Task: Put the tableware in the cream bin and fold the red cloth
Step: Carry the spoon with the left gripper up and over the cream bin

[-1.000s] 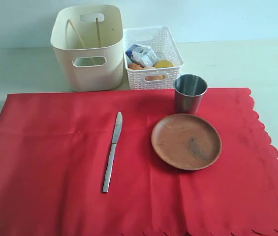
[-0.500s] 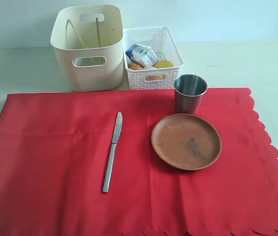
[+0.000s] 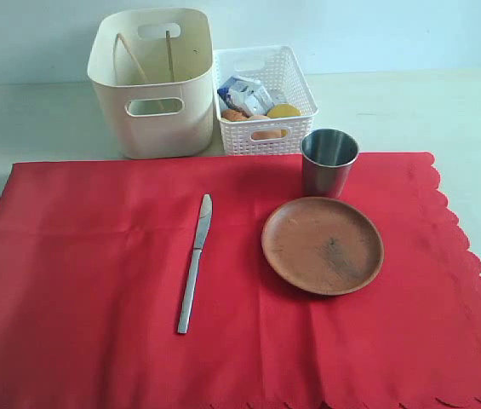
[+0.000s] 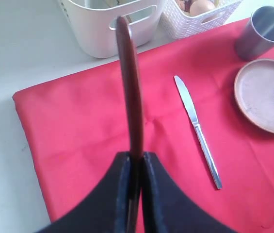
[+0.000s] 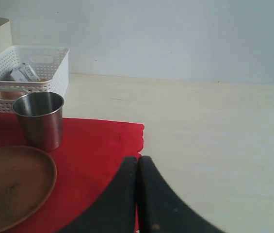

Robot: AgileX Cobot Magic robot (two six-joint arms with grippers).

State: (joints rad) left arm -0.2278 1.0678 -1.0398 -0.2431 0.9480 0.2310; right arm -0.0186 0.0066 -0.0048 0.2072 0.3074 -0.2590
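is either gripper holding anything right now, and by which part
The left gripper is shut on the dark wooden spoon, pinching one end; the rest juts out ahead. The right gripper is shut on nothing.

spoon (image 4: 129,87) withdrew to exterior view's edge

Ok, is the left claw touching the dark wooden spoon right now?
Touching. The left wrist view shows the dark wooden spoon with its handle pinched between the two closed fingers of the left claw, the rest sticking out over the red cloth.
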